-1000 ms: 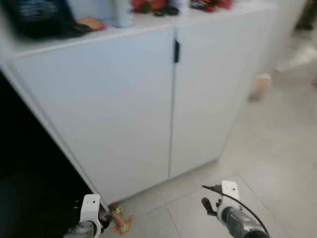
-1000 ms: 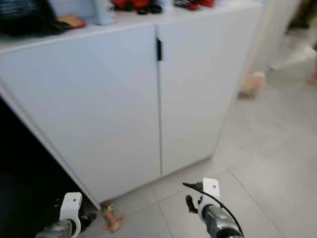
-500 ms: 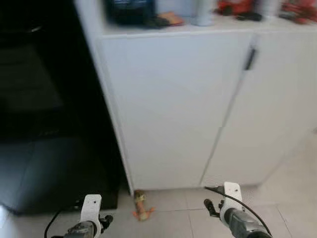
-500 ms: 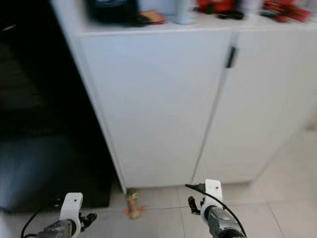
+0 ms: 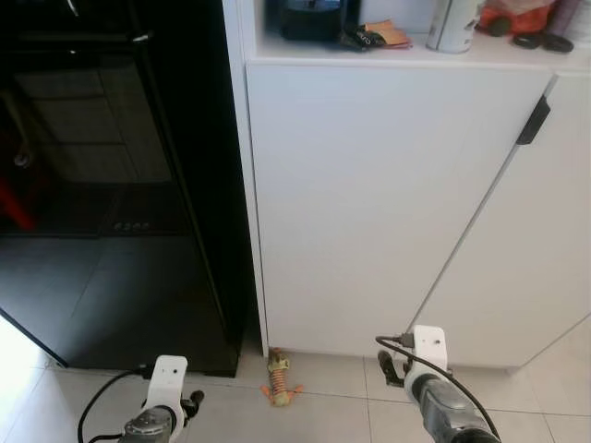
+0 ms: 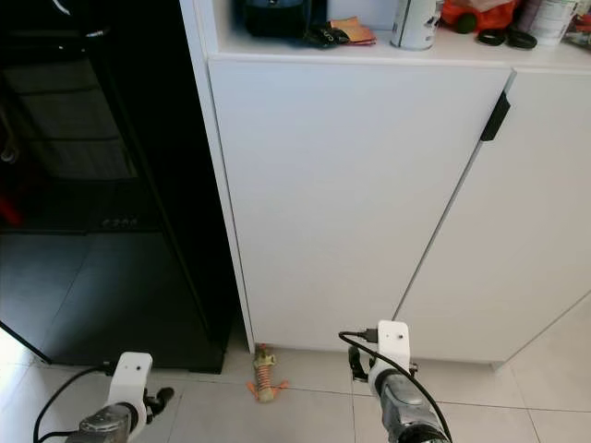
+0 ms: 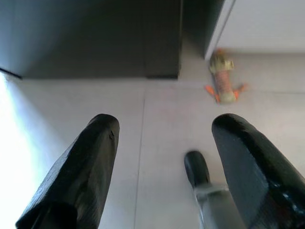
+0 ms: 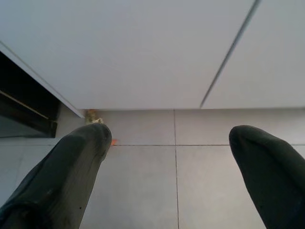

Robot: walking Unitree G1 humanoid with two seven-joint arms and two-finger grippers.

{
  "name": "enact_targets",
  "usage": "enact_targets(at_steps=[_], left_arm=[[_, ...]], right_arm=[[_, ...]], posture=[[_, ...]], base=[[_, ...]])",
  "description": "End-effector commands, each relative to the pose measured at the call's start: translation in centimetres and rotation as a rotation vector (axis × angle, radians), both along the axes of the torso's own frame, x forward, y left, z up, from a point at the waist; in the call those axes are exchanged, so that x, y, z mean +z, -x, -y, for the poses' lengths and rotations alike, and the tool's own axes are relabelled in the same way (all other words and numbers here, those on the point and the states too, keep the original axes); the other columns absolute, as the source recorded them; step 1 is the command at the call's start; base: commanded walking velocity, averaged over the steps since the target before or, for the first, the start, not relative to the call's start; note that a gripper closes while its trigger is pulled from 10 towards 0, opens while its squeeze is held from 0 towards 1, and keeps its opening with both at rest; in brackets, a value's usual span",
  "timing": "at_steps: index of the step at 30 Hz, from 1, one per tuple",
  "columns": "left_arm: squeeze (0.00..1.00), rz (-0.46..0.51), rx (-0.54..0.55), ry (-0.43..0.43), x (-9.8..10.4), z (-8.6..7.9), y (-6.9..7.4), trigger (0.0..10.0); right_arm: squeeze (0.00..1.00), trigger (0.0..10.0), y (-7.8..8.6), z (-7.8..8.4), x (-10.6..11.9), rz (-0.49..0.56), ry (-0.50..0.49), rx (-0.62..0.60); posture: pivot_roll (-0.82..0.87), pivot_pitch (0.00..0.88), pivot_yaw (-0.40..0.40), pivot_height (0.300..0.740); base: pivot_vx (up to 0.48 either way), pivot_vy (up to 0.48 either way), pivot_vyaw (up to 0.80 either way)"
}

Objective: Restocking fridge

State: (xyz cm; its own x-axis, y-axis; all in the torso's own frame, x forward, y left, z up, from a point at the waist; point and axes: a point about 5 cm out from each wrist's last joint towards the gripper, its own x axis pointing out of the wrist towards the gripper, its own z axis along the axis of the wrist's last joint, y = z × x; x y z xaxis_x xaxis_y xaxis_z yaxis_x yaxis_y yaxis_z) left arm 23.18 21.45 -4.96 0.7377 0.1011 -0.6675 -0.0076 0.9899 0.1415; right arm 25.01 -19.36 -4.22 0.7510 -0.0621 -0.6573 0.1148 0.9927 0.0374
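Observation:
A tall black glossy fridge (image 5: 120, 185) stands on the left with its front shut. Beside it on the right is a white cabinet (image 5: 379, 203) with a black handle (image 5: 533, 120). On the cabinet top stand a can (image 5: 455, 22), a black object (image 5: 311, 17) and red and orange items (image 6: 476, 13). My left arm (image 5: 166, 399) and right arm (image 5: 427, 362) hang low over the tiled floor. In the wrist views my left gripper (image 7: 167, 121) and right gripper (image 8: 171, 133) are both open with nothing between the fingers.
A small green and orange toy (image 5: 280, 378) lies on the floor at the cabinet's foot, near the fridge corner. Grey floor tiles (image 6: 305, 415) lie in front of me. A dark rounded part (image 7: 197, 168) shows below the left gripper.
The camera has swung left: the fridge now takes up the left side and the cabinet has shifted right. Both arms stay hanging low as before.

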Motion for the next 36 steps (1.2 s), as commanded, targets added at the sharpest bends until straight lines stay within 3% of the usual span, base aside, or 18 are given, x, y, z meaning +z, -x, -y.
enact_targets(at_steps=[1, 15, 22, 26, 31, 32, 33, 35, 36], left_arm=[[0.0, -0.009, 0.007, -0.011, -0.4, -0.2, 0.8, 10.0], [0.0, 0.031, -0.029, -0.028, -1.6, -0.1, 3.8, 10.0], [0.0, 0.049, -0.077, -0.056, -1.9, 0.0, 4.9, 10.0], [0.0, 0.068, -0.091, -0.078, -1.9, 0.1, 5.2, 10.0], [0.0, 0.098, -0.102, -0.097, -1.9, 0.3, 5.6, 10.0], [0.0, 0.372, -0.141, -0.101, 1.5, -0.1, 2.7, 10.0], [0.0, 0.566, -0.171, -0.105, 4.4, 0.1, 1.1, 10.0], [0.0, 0.566, -0.171, -0.105, 4.4, 0.1, 1.1, 10.0], [0.0, 0.622, -0.185, -0.112, 5.5, 0.3, 0.7, 10.0]], right_arm=[[0.0, 10.0, 0.4, 0.1, -0.2, 0.004, -0.001, -0.034], [0.0, 10.0, 3.7, 0.0, -1.7, 0.065, -0.021, -0.048], [0.0, 10.0, 5.1, 0.5, -2.2, 0.09, 0.002, -0.133], [0.0, 10.0, 9.8, 3.6, -1.7, 0.281, 0.047, -0.166], [0.0, 10.0, 10.9, 4.3, -0.9, 0.357, 0.077, -0.18], [0.0, 10.0, 10.8, 4.0, -0.4, 0.4, 0.082, -0.165], [0.0, 10.0, 10.5, 3.7, 0.2, 0.439, 0.087, -0.15], [0.0, 10.0, 10.5, 3.7, 0.2, 0.439, 0.087, -0.15], [0.0, 10.0, 10.4, 3.5, 0.5, 0.458, 0.089, -0.138]], posture=[[-0.23, 0.043, 0.012, 0.74], [-0.24, 0.049, -0.012, 0.74], [-0.26, 0.067, -0.005, 0.74], [-0.25, 0.074, -0.011, 0.74], [-0.25, 0.084, -0.014, 0.74], [-0.24, 0.086, -0.016, 0.74], [-0.25, 0.091, -0.016, 0.74], [-0.25, 0.091, -0.016, 0.74], [-0.25, 0.097, -0.017, 0.74]], base=[[0.0, 0.0, 0.0], [0.0, 0.0, 0.0], [0.0, 0.0, 0.0], [0.0, 0.0, 0.0], [0.0, 0.0, 0.0], [0.0, 0.0, 0.0], [0.0, 0.0, 0.0], [0.0, 0.0, 0.0], [0.0, 0.0, 0.0]])
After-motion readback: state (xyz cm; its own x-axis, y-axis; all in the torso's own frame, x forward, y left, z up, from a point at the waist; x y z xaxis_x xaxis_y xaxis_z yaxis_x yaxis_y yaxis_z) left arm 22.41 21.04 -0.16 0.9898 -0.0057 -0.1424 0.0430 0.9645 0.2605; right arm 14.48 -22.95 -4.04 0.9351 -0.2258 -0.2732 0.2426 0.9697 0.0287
